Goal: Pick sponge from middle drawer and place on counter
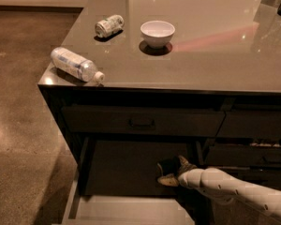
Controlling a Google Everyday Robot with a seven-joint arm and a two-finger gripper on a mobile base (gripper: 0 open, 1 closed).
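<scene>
We are seeing the pincer (174,172) reaching low into the open middle drawer (124,209), coming in from the right on its pale arm. The sponge (165,167) is lying on the dark drawer floor right at the pincer tip, showing as a small dark pad touching it or nearly so. The pincer is still wide but closing, and we cannot tell whether it is already clamping the pad, because the dark pad is blending into the dark floor.

We are judging this as the grasp step, with the pincer angled down and forward because the sponge is lying flat and low.

The counter (210,60) is sitting well above the pincer. On it, a white bowl (157,32) is standing up and slightly left of the pincer, a plastic bottle (76,64) is lying further left near the corner, and a can (108,26) is lying beyond that. The closed top drawer front (141,122) is set back behind the pincer, so the lift is likely going straight up.
</scene>
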